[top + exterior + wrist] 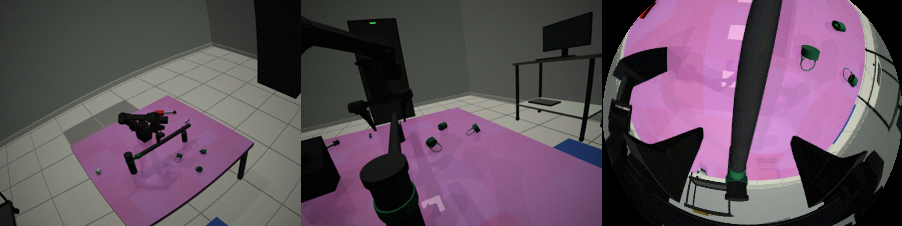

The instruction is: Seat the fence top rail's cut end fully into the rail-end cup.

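The dark rail point(172, 135) point(394, 132) point(757, 65) slopes between the big post point(132, 168) and the small post point(184, 137) point(401, 133). Its near end is in the mouth of the green rail-end cup point(138, 156) point(737, 176); the depth inside is hidden. The cup hangs at the green brace band point(130, 162) point(412, 197), a little below the black post cap point(128, 155) point(384, 167). The loop cap at the small post is barely visible. My gripper point(390, 126) point(748, 137) is wide open and empty, its fingers on either side of the rail, with gaps in the wrist view.
Green fittings point(178, 157) point(203, 151) point(199, 169) lie on the pink table point(150, 205), right of the rail in the top view. A pale fitting point(98, 171) lies left of the big post. A red-handled tool point(159, 112) and a small bolt point(187, 121) lie toward the back.
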You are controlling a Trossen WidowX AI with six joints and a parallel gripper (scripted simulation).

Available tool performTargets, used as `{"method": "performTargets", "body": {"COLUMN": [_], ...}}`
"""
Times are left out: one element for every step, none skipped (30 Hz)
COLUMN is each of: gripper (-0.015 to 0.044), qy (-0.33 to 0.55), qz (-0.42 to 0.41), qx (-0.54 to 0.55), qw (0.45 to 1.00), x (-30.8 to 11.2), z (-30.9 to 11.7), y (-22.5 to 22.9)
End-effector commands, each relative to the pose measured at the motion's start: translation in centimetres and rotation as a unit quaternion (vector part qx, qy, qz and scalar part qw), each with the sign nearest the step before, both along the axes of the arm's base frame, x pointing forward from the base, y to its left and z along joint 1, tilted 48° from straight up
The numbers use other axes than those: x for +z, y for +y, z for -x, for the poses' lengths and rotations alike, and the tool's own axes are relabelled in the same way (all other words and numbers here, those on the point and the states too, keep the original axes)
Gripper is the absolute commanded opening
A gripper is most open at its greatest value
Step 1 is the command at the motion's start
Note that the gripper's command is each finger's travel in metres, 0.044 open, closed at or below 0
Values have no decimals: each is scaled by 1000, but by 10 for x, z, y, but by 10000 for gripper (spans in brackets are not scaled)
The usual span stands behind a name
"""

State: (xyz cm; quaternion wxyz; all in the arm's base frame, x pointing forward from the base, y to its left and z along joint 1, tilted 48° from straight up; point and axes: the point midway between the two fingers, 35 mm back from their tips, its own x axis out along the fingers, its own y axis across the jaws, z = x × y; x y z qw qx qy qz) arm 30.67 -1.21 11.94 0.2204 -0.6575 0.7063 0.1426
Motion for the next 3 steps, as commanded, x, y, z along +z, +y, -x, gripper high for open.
{"method": "performTargets", "body": {"gripper": [440, 440, 440], "qy": [3, 3, 3], "qz": [-1, -1, -1], "qx": [0, 0, 0], "qw": [1000, 1000, 1000], "x": [0, 0, 0], "z": [1, 1, 1], "y": [0, 0, 0]}}
